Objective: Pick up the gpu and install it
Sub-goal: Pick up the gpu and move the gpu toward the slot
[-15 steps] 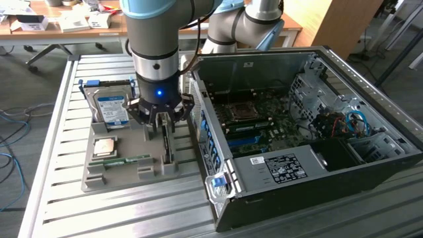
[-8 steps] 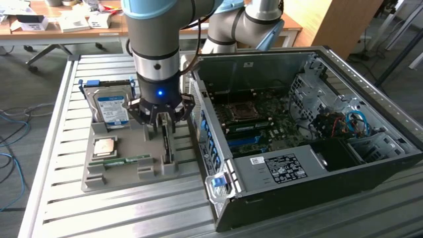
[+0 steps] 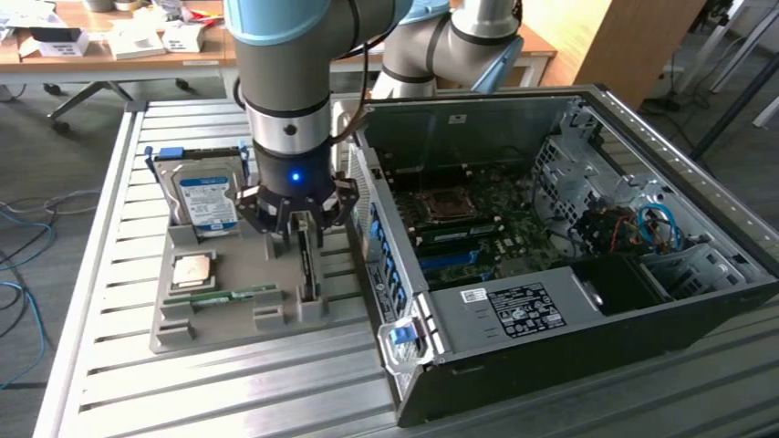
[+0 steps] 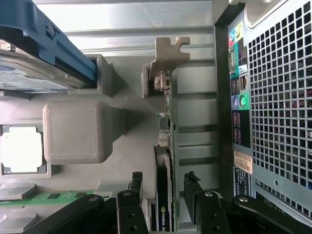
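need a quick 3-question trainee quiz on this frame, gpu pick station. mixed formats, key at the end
1. Multiple choice: the gpu stands on edge in: A) the grey holder tray; B) a motherboard slot; C) a drive bay.
2. True or false: the gripper is shut on the gpu.
3. Short answer: in the exterior view, on which side of the tray is the open computer case?
Key: 1 A. 2 False: the jaws stand open either side of the gpu. 3 The exterior view's right.

floor (image 3: 73, 146): grey, blue cables (image 3: 27, 233) | back: wooden desk (image 3: 73, 57), white boxes (image 3: 137, 42) | bench (image 3: 244, 392): slatted metal
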